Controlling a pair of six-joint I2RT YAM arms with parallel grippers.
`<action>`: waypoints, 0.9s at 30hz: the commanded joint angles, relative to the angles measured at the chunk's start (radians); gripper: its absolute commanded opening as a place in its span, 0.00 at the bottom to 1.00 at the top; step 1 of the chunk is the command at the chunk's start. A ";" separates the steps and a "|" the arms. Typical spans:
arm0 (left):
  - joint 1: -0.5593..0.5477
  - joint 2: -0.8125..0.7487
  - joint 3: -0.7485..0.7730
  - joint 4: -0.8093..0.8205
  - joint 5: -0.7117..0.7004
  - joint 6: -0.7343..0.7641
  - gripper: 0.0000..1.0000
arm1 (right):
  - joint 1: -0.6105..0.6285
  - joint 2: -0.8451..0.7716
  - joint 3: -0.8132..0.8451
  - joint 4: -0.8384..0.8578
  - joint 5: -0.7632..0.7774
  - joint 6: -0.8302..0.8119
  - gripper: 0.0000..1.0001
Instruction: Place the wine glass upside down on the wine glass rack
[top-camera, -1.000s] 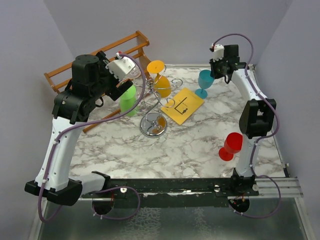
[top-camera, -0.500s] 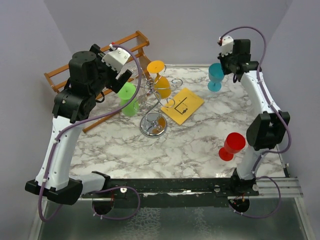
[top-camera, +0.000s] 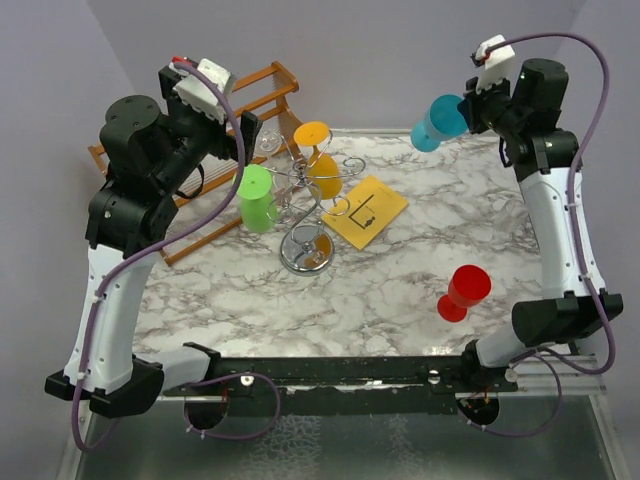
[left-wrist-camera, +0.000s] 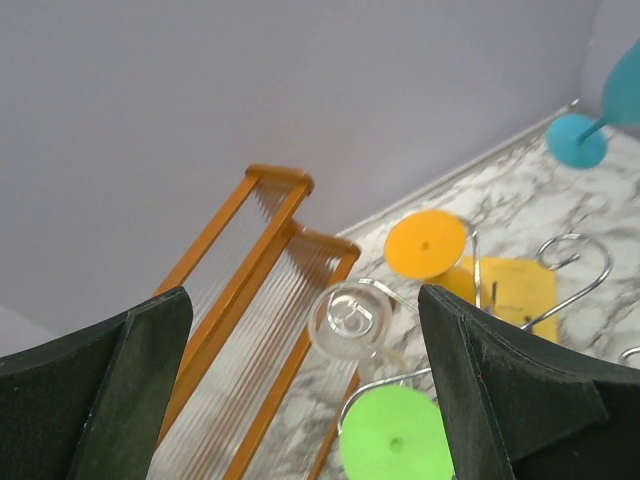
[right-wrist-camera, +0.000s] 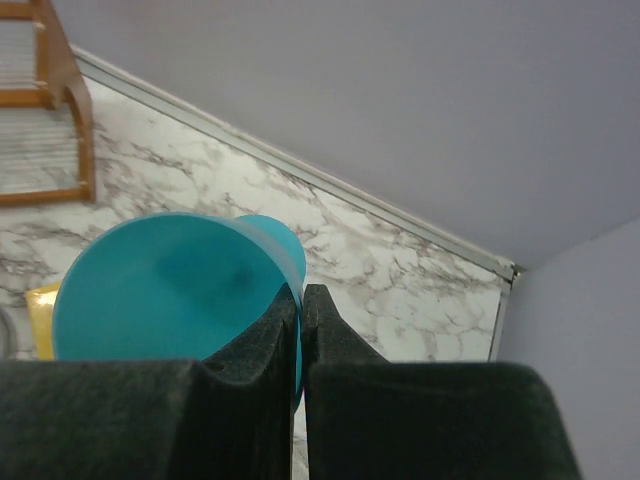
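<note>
The chrome wire rack (top-camera: 308, 248) stands mid-table. A green glass (top-camera: 257, 198), an orange glass (top-camera: 318, 152) and a clear glass (top-camera: 270, 146) hang upside down on its arms. In the left wrist view I see their bases from above: green (left-wrist-camera: 392, 440), clear (left-wrist-camera: 350, 318) and orange (left-wrist-camera: 425, 243). My left gripper (top-camera: 245, 132) is open and empty, raised above and left of the green glass. My right gripper (top-camera: 476, 108) is shut on the rim of a teal glass (top-camera: 438, 122) and holds it tilted, high over the back right; this also shows in the right wrist view (right-wrist-camera: 170, 290). A red glass (top-camera: 462, 292) stands at the front right.
The slatted wooden rack (top-camera: 200, 128) leans at the back left, under my left gripper (left-wrist-camera: 305, 330). A yellow card (top-camera: 366, 210) lies right of the chrome rack. Walls close in on the left, back and right, and the table's back edge (right-wrist-camera: 400, 225) is near my right gripper (right-wrist-camera: 301, 295).
My right gripper has lifted the teal glass off the table, up and to the right, and tilted it. My left gripper has risen.
</note>
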 joint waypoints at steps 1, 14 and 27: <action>0.004 0.042 0.069 0.099 0.149 -0.168 0.99 | 0.003 -0.098 0.051 0.002 -0.176 0.082 0.01; -0.021 0.326 0.338 0.184 0.282 -0.414 0.94 | 0.003 -0.148 0.141 0.088 -0.274 0.148 0.01; -0.117 0.537 0.495 0.193 0.395 -0.631 0.83 | 0.003 -0.165 0.179 0.139 -0.452 0.273 0.01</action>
